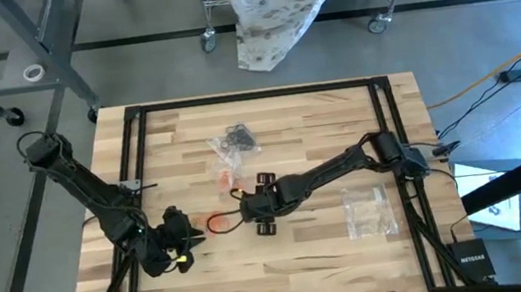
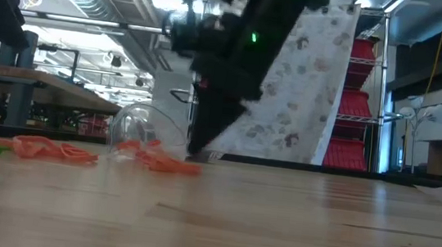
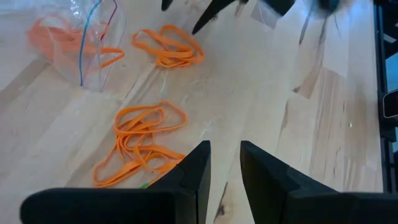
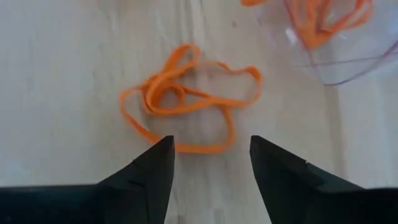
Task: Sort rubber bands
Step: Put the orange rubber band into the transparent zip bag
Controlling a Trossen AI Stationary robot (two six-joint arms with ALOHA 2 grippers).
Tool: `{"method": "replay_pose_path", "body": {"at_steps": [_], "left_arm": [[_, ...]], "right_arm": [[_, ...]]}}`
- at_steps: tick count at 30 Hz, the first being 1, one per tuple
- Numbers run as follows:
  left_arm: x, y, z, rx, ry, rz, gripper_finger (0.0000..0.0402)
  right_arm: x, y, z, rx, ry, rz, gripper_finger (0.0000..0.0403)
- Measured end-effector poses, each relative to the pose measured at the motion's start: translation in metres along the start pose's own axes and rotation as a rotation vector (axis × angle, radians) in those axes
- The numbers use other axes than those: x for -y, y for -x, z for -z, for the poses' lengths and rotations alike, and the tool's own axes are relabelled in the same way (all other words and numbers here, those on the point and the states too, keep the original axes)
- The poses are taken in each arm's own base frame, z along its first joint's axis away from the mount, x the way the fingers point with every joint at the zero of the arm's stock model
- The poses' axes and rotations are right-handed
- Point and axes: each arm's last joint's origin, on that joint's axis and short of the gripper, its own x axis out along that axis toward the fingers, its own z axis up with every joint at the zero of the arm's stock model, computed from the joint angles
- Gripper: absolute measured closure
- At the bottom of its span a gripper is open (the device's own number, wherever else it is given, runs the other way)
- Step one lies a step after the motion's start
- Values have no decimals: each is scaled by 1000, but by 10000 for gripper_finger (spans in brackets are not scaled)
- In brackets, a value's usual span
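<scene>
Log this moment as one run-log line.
right gripper: jaws open above loose orange bands | left gripper: near second orange pile, nothing seen held | clear bag: holds orange bands

The pale wooden plank table [image 1: 317,118] carries orange-red elastic rubber bands [image 1: 216,224] at centre and clear plastic bags [image 1: 368,210] toward four o'clock.

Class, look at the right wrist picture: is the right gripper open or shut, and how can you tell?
Open. The right gripper shows a clear gap between its fingers, with the orange rubber bands lying loose on the table ahead.

Tangled orange rubber bands [image 4: 189,99] on table
</scene>
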Motion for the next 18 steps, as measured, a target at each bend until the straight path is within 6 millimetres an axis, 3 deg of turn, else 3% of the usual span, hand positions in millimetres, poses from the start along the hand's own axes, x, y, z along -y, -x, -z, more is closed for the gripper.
{"method": "replay_pose_path", "body": {"at_steps": [6,9,18], "left_arm": [[0,0,0,10,0,-5,323],[0,0,0,15,1,-7,323],[0,0,0,15,1,-7,323]], "right_arm": [[7,-21,11,35,-42,-30,204],[11,-28,14,65,-79,-54,226],[18,-27,18,28,-88,-95,382]]}}
